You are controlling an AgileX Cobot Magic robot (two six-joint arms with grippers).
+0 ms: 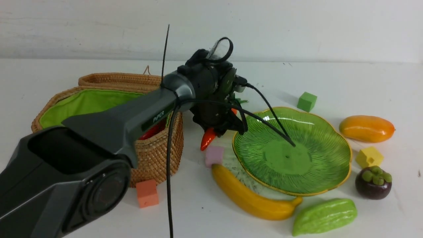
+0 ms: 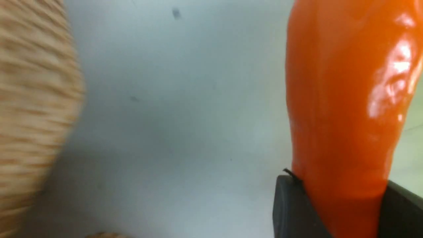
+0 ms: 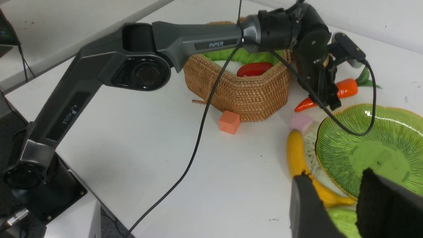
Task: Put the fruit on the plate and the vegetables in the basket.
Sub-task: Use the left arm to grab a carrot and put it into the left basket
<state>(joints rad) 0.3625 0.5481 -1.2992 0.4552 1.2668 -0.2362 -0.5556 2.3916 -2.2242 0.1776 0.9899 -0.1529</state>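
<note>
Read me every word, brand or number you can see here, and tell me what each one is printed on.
"PiPER": on the left arm's forearm, light letters on a dark strip.
"AGILE": on the left arm's lower link, running along it; a small mark beside it is too small to read.
No other text is readable.

Your left arm (image 1: 132, 119) is dark grey, lettered PIPER in white. A black cable (image 1: 169, 185) hangs loose from its wrist.
</note>
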